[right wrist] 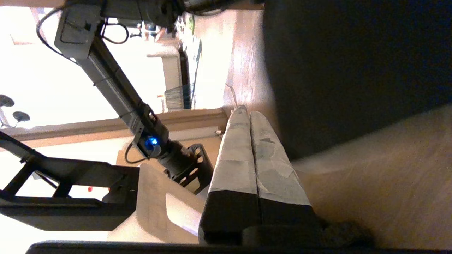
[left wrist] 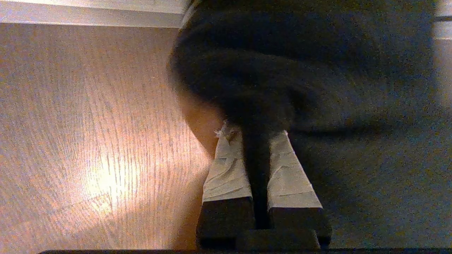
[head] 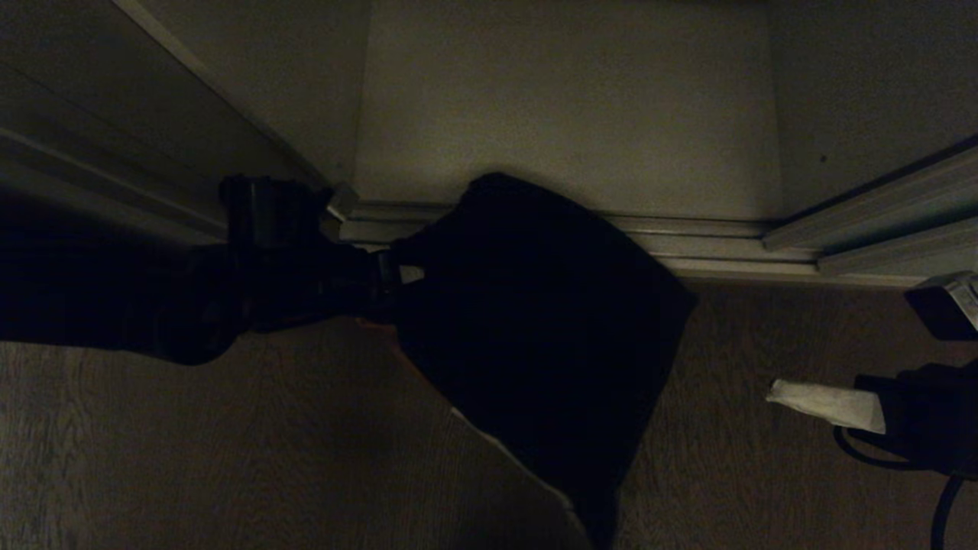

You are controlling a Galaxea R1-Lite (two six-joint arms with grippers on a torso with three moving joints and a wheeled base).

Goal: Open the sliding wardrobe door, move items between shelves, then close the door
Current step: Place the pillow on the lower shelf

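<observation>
One garment, black (head: 535,336), clamped in left hand (head: 386,279), hanging just outside bottom shelf (head: 565,114); right hand (head: 829,403) clenched empty, farther off.

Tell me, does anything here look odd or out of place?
Yes. The black garment isn't on a shelf: it dangles over the wooden floor, pinched in the left claw. The right claw, shut and empty, sits aside.

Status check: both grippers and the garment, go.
Left gripper shut on black garment, which hangs above the wood floor before the open wardrobe shelf. Right gripper shut, empty, parked at right. Garment partly blocking the opening.
</observation>
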